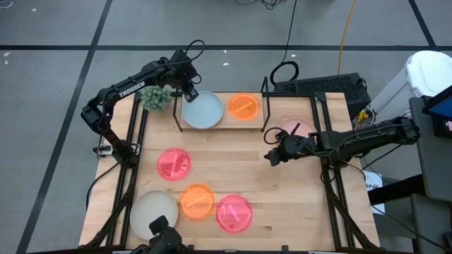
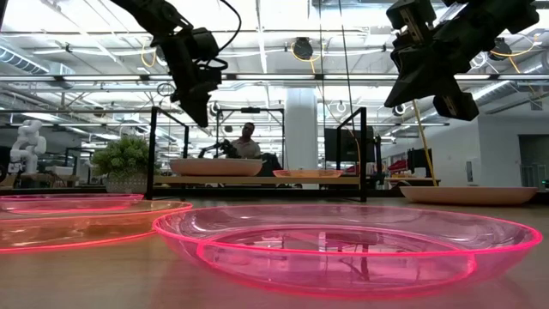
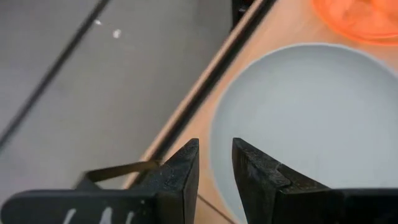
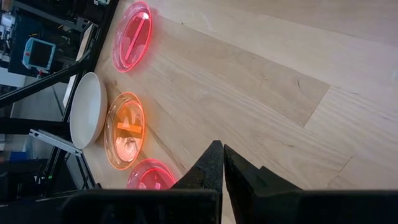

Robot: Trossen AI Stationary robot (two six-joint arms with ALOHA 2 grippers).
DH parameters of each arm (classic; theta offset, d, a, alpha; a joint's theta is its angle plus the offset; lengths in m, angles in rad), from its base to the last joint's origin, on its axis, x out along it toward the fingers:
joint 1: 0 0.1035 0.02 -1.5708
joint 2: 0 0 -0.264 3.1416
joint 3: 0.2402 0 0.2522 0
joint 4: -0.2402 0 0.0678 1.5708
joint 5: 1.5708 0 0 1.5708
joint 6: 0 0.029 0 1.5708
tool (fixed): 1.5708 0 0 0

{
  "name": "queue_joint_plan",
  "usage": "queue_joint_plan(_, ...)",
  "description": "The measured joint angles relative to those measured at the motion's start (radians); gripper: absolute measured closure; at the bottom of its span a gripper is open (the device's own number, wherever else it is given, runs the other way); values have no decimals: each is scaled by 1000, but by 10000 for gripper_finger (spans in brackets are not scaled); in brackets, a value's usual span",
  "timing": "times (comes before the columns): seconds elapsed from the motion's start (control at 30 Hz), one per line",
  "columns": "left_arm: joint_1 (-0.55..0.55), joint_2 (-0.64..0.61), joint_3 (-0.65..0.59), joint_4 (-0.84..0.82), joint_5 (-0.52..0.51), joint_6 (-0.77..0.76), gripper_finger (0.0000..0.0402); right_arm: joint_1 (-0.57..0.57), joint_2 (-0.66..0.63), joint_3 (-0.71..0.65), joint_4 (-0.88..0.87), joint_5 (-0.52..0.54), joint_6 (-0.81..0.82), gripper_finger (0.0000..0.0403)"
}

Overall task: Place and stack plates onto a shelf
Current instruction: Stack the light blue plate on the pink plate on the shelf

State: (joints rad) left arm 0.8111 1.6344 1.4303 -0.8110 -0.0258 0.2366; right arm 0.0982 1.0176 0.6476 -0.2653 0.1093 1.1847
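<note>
The shelf stands at the table's far edge. On its board rest a light blue plate and a smaller orange plate. My left gripper hovers above the blue plate's far-left rim, fingers a little apart, touching nothing. My right gripper is shut and empty, raised over the table's right half beside a pale pink plate. On the near half lie two neon pink plates, an orange plate and a cream plate.
A small potted plant sits just left of the shelf, close to my left arm. The shelf's black wire end frames rise at both ends. Bare wood lies between the shelf and the near plates. A person sits beyond the table.
</note>
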Motion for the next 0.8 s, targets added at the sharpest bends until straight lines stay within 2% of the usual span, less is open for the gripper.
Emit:
queue_joint_plan(0.33, -84, 0, 0, -40, 104, -82, 300, 0, 0, 0, -1, 5, 103, 403)
queue_joint_plan(0.5, -193, 0, 0, -92, 121, -109, 300, -1, 0, 0, -2, 25, 152, 403)
queue_joint_plan(0.63, -293, 0, 0, -166, 189, -143, 300, -1, 0, 0, -6, 22, 165, 403)
queue_joint_plan(0.8, -396, 17, -7, -235, 160, -159, 310, -1, 0, 0, -12, 22, 131, 403)
